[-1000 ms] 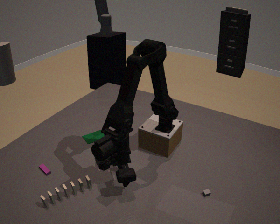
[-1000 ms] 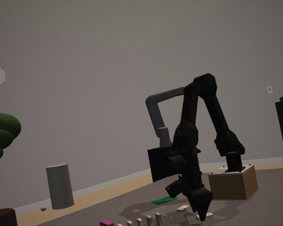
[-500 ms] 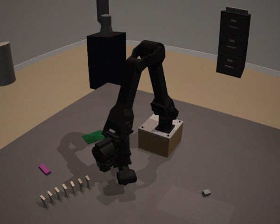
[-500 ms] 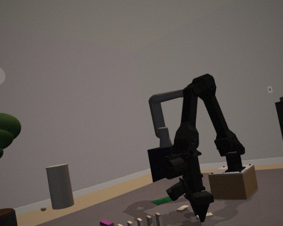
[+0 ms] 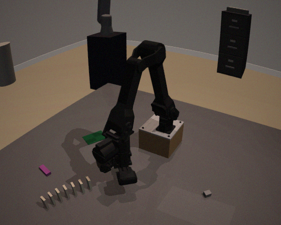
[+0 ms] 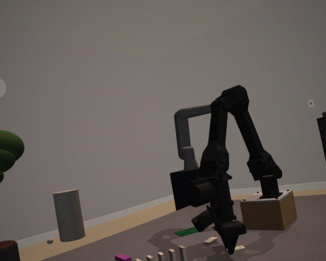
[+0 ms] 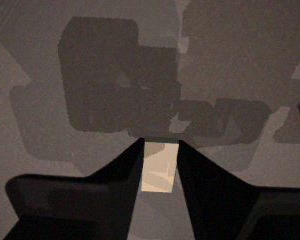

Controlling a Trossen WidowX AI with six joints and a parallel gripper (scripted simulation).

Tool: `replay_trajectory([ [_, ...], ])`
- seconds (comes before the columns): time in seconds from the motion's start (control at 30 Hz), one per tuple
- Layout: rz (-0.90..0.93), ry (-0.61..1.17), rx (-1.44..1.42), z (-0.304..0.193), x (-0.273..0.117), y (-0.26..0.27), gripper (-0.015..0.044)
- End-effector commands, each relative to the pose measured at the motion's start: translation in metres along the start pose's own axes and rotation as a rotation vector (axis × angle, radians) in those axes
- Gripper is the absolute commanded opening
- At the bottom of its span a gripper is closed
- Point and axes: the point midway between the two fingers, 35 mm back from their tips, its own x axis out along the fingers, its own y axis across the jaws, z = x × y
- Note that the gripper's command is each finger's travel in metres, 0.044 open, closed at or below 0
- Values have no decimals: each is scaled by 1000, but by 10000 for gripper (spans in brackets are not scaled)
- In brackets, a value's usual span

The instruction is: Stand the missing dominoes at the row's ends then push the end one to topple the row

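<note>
A row of several cream dominoes (image 5: 73, 189) (image 6: 182, 253) stands upright and evenly spaced at the front left. My gripper (image 5: 127, 182) (image 6: 231, 252) (image 7: 160, 144) points down at table level, to the right of the row's near-arm end. It is shut on a cream domino (image 6: 240, 248) (image 7: 159, 170) that lies flat, its long side running between the fingers in the wrist view. This domino is hidden behind the gripper in the top view. Another loose cream domino (image 6: 210, 240) lies flat behind and left of the gripper; the arm hides it in the top view.
A magenta block (image 5: 44, 170) (image 6: 123, 257) lies behind the row's left part. A green flat patch (image 5: 92, 137) (image 6: 185, 231) lies behind the gripper. A small grey block (image 5: 207, 193) lies to the right, by a faint pale rectangle (image 5: 196, 204). The arm stands on a wooden box (image 5: 153, 143) (image 6: 261, 215).
</note>
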Motion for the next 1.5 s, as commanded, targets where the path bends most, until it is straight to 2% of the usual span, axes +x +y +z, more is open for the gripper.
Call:
replay_trajectory([
  [0.0,0,-1,3,0,-7,0,107],
  [0.43,1,-1,3,-9,-159,-1,107],
  [0.6,1,-1,-78,-9,-161,5,107],
  [0.83,9,-3,-946,-24,-165,77,107],
  [1.07,17,-10,-1813,-63,-164,148,107],
  [1.13,17,-11,-1894,-68,-164,154,107],
  [1.47,21,-14,-1892,-68,-163,155,107],
])
